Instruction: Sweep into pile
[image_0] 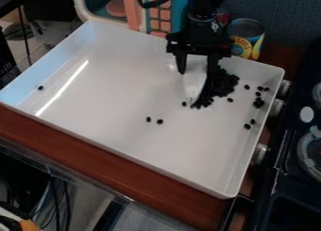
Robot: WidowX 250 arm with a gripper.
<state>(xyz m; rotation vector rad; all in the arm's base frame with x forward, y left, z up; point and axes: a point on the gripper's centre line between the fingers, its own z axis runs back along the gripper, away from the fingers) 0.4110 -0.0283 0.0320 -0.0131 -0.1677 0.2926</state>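
Well, can see the black gripper hanging over the upper right of the white tray, fingers pointing down, arm cut off by the top edge of the view. Seems to be grasping a pale scraper between the two fingers, one on either side of the upper part. Hard to trace fully, being nearly as pale as the tray floor behind, with a narrow end pointing down toward the bean pile.

Find the pile just right of the scraper, partly hidden behind the right finger and too tightly packed for counting beans one by one. Notice loose beans too: two close together near the middle of the floor, one far off by the left wall, one just left of the scraper, several strewn between the pile and the right wall, some clumped together.

Behind the tray, can make out a can, lower part hidden by the tray wall, and a toy panel cut off at the top. Along the right wall, spot three knobs, partly covered by the tray; beyond them, a black stove running out of view.
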